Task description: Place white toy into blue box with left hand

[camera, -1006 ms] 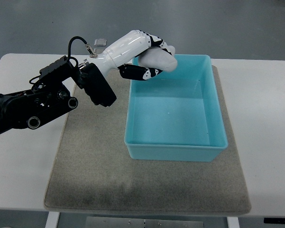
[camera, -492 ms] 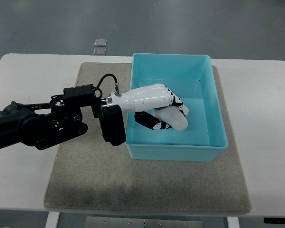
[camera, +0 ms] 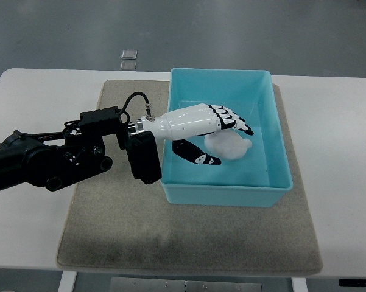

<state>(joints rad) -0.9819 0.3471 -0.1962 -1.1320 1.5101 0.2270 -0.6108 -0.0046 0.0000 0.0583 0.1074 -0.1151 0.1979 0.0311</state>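
Robot hand (camera: 210,131) outstretched, fingers (camera: 234,121) spread, over white toy (camera: 228,146)

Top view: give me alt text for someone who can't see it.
The left hand, fingers spread open, reaches over a blue box where a white toy lies on the bottom just under its fingers. The box sits on a grey mat on a white table.
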